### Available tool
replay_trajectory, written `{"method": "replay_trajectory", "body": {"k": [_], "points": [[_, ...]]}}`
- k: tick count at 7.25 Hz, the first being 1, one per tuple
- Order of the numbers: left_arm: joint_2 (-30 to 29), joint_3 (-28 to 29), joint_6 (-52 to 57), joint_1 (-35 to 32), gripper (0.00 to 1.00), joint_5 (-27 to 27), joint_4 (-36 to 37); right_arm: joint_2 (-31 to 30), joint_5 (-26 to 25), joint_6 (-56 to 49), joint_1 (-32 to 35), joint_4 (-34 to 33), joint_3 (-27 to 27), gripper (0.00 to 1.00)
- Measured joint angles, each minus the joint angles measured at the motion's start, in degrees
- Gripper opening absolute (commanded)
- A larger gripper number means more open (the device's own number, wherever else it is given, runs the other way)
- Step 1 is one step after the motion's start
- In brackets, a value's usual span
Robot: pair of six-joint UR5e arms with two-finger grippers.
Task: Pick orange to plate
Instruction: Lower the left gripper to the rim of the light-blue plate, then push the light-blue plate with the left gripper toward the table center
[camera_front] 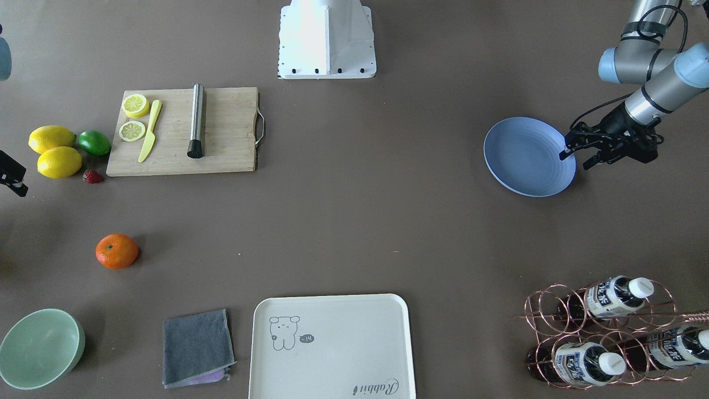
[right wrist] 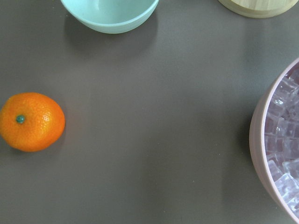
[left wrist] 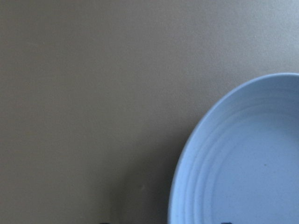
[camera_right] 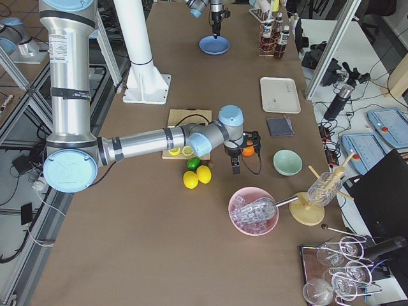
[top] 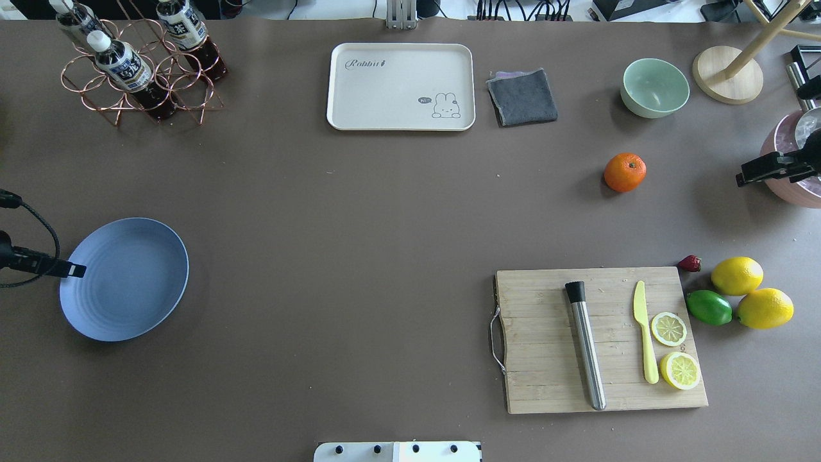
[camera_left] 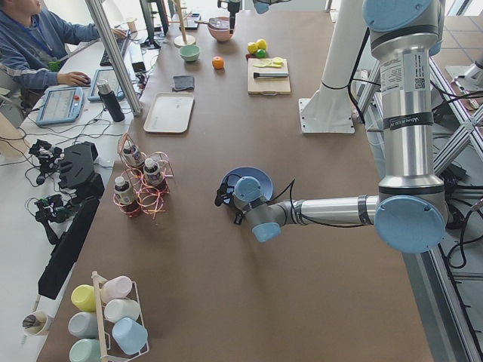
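Observation:
The orange (top: 624,172) lies alone on the brown table between the mint bowl and the cutting board; it also shows at the left of the right wrist view (right wrist: 32,121). My right gripper (top: 747,178) hangs off to the orange's side, near the pink bowl, open and holding nothing. Far across the table sits the blue-lavender plate (top: 128,282), with nothing on it. My left gripper (camera_front: 576,159) hovers at the plate's outer rim (left wrist: 187,154), its fingers apart and the rim between them.
A cutting board (top: 545,333) carries a metal rod, a yellow knife and lemon slices. Two lemons, a lime (top: 709,307) and a strawberry lie beside it. Mint bowl (top: 654,86), grey cloth (top: 523,96), cream tray (top: 401,86), bottle rack (top: 135,70) and a pink ice bowl (right wrist: 280,140) line the edges.

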Motion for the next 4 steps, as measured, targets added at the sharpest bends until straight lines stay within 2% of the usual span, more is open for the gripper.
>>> {"method": "replay_trajectory", "body": {"k": [1, 2, 4], "points": [[0.14, 0.05, 0.07, 0.46, 0.12, -0.01, -0.39, 0.0, 0.0, 0.0, 0.0, 0.0, 0.0, 1.0], [0.18, 0.07, 0.14, 0.93, 0.0, -0.01, -0.52, 0.01, -0.02, 0.0, 0.0, 0.0, -0.01, 1.0], [0.21, -0.34, 0.01, 1.36, 0.0, -0.16, -0.78, 0.0, -0.08, 0.0, 0.0, 0.0, -0.02, 1.0]]}}
